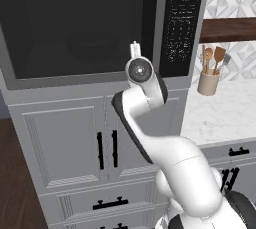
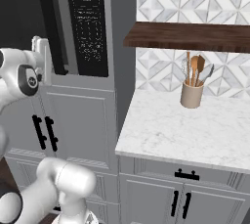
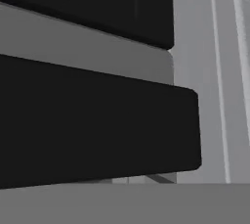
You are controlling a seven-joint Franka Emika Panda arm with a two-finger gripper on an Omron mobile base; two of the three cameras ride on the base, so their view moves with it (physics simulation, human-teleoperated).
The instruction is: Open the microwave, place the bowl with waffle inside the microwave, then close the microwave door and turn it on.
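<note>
The microwave [image 1: 100, 23] is built into the grey cabinet wall above the panelled cabinet doors [image 1: 65, 143], and its microwave door [image 1: 75, 28] lies flush and shut, the dark window taking up most of the front. Through the tinted glass a faint rounded shape shows, too dim to name. The long black bar handle [image 2: 49, 22] runs down the door's right edge, with the black keypad panel [image 2: 88, 27] just beside it. The gripper [image 2: 43, 59] is raised in front of the door's lower right corner, close to the foot of the handle, its fingers pressed together with nothing between them; in the hand view the black end of the handle [image 3: 97, 130] sits very near. To the right, a marble counter [image 2: 185, 130] stretches out under a dark wooden shelf [image 2: 195, 34], bearing a beige utensil crock [image 2: 192, 93] with wooden spoons near the patterned back wall. The counter's front edge stands well right of the arm, leaving free room before the cabinet drawers [image 1: 107, 203] below.
</note>
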